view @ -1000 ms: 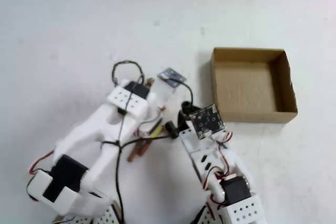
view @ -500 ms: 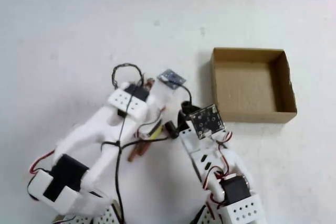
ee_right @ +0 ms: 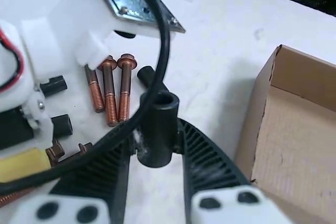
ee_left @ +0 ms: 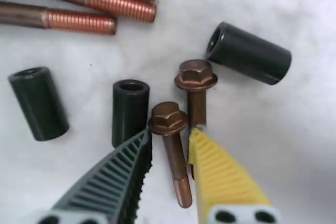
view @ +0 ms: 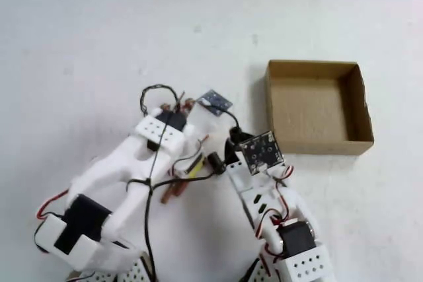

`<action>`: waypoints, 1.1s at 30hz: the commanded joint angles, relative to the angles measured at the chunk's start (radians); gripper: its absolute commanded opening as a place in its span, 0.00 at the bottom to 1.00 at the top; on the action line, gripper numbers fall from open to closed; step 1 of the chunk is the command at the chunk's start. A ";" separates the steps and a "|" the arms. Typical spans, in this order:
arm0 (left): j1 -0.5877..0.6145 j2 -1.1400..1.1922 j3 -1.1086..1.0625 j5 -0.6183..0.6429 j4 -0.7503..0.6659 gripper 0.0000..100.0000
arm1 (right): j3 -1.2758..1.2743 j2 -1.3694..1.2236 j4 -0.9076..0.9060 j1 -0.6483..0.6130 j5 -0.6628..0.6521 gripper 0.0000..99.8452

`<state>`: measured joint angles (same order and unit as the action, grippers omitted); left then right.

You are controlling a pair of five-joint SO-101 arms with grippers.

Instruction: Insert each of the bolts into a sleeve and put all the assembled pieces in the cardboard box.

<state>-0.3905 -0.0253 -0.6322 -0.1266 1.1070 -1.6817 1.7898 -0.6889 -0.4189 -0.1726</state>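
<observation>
Left gripper (ee_left: 169, 134) stands spread astride a bolt (ee_left: 177, 174) lying toward the desk's front edge. I pinch a sleeve (ee_right: 157, 111) upright in my right gripper (ee_right: 156, 136). The box (view: 310, 107) sits near the desk's right edge.

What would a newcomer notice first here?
The right gripper is clamped on a black sleeve, open end showing, close to the cardboard box. The left gripper sits low over the table, its open fingers either side of a copper bolt that lies among loose sleeves.
</observation>
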 commanded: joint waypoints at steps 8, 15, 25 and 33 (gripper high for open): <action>0.048 0.002 -0.075 0.011 -0.081 0.15 | -0.009 0.012 -0.001 0.007 0.003 0.02; 0.047 0.002 -0.092 0.011 -0.101 0.15 | -0.009 0.012 -0.001 0.008 0.003 0.02; 0.054 0.004 -0.133 0.005 -0.216 0.14 | -0.009 0.012 -0.001 0.008 0.003 0.02; 0.054 -0.004 -0.175 0.009 -0.273 0.14 | -0.009 0.012 -0.001 0.010 0.003 0.02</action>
<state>-0.3460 -0.0407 -0.8055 -0.1266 0.8907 -1.6817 1.7898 -0.6889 -0.4189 -0.1726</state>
